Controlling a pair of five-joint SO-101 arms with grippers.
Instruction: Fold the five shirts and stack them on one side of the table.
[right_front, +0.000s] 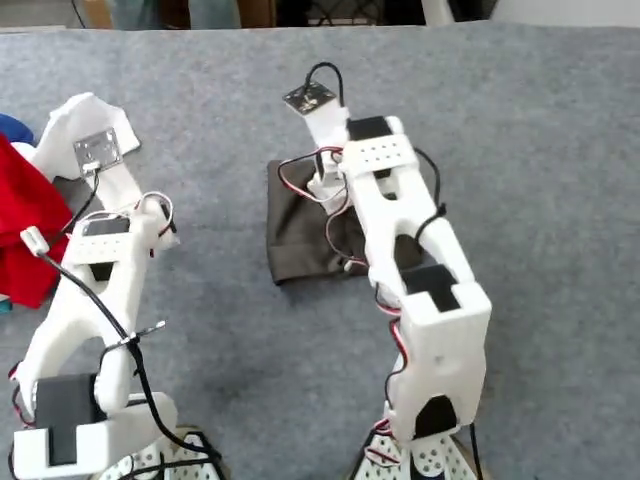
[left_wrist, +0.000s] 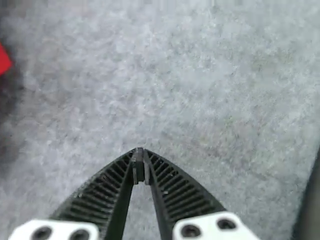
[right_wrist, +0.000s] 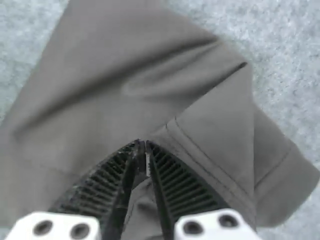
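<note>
A dark grey-brown shirt (right_front: 298, 232) lies folded in the middle of the grey table, partly hidden under the right arm (right_front: 400, 220). In the right wrist view my right gripper (right_wrist: 143, 150) is shut, its tips just over this dark shirt (right_wrist: 130, 75). A red shirt (right_front: 25, 225) lies bunched at the table's left edge, beside the left arm (right_front: 95, 270). My left gripper (left_wrist: 139, 161) is shut on nothing and hangs over bare felt, with a sliver of the red shirt (left_wrist: 4, 59) off to one side.
A blue item (right_front: 12, 128) peeks out behind the red shirt at the left edge. Grey felt table (right_front: 540, 150) stretches open on the right and far sides. Both arm bases stand at the near edge.
</note>
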